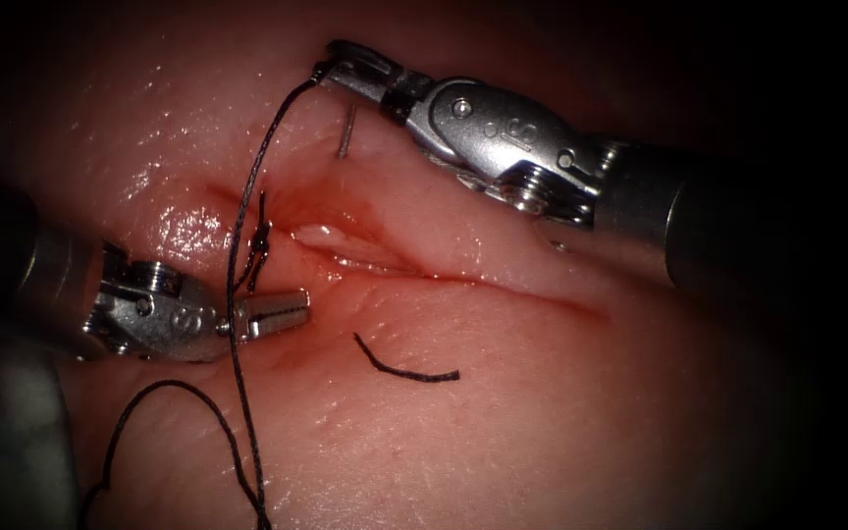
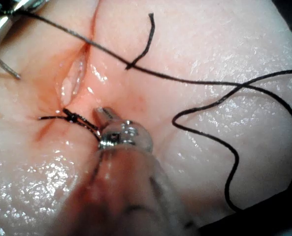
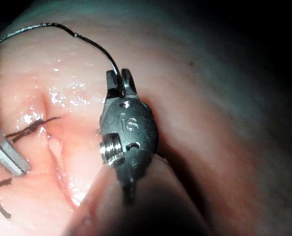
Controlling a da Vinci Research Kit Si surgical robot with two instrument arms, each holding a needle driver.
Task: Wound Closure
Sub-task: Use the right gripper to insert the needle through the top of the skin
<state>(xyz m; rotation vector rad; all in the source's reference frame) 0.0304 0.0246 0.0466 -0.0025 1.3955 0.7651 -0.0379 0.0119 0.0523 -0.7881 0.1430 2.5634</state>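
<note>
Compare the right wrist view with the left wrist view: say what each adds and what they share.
Right wrist view: right tool fingers shut on the needle tail, where thread joins. Left wrist view: needle shaft over the tissue, tip unclear; a slack thread loop. Shared: the cut, knot, cut thread end, left tool, shut, holding nothing visible.

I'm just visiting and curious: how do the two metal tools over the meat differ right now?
The right tool sits beyond the cut, jaws shut on the needle near its thread end, the point hanging free above the tissue. The left tool lies on the near side by the knot, jaws shut, apparently holding nothing; the thread crosses over it. Both are small silver needle drivers.
</note>
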